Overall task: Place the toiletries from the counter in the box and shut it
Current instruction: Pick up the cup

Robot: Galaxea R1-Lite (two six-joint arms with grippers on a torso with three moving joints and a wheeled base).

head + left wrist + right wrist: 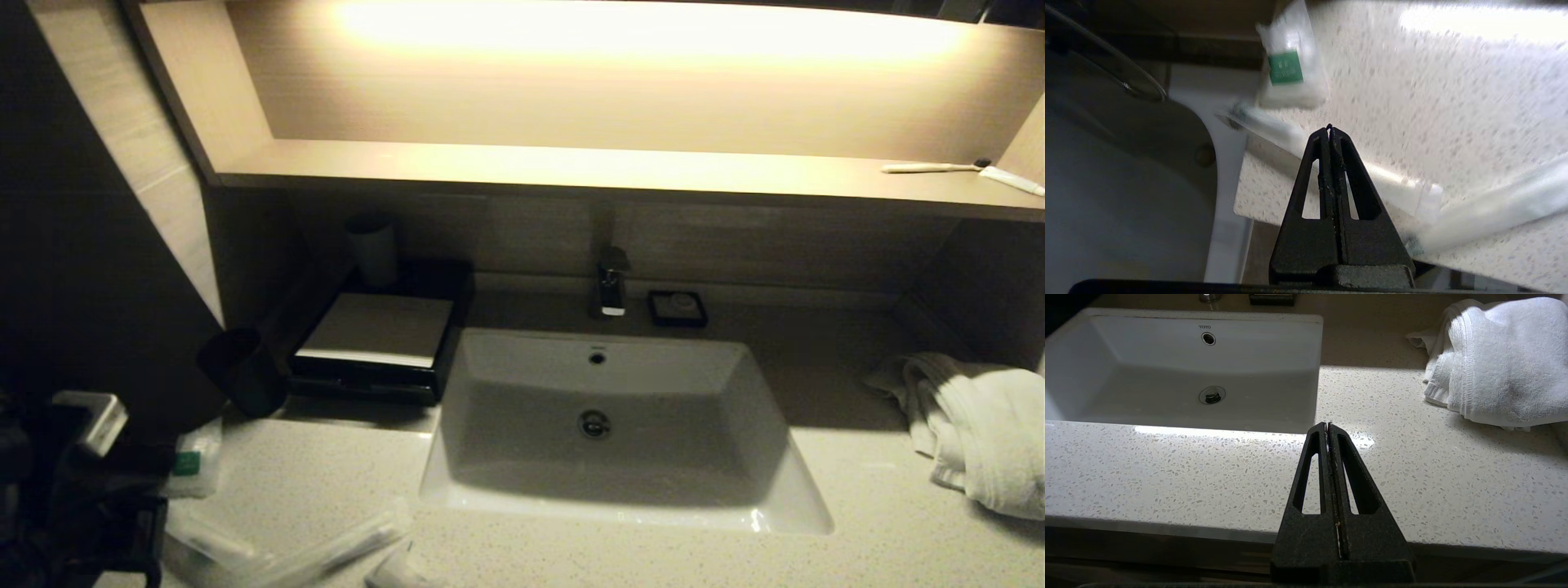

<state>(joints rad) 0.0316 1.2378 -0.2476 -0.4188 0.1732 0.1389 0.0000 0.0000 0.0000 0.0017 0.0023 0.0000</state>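
Your biggest risk is the box (380, 347): it sits well beyond the left gripper (1329, 130), against the back wall beside the basin (608, 498), and its drawer looks shut. If you pick anything up before opening it, you have nowhere to put the item, and a one-handed pull on a glossy box may just slide the whole thing along the counter (857, 531).

Next, the counter edge. The left gripper hovers over the front corner with its jaws pressed together and holding nothing. Two wrapped sticks lie there: one stick (1290, 141) runs under the fingertips, the other stick (1502, 208) lies off to the side, ends close together. Come down with the jaws this narrow and you push a stick rather than grasp it; the slick wrap could skid off the edge or into the basin.

The sachet (1290, 61) lies just past the fingertips, soft and puffy, so a grab may only pinch loose film. A small tube (396, 572) sits near the front edge, barely in the head view.

The right gripper (1328, 425) is parked over the counter on the far side of the basin from the toiletries, jaws together, empty.
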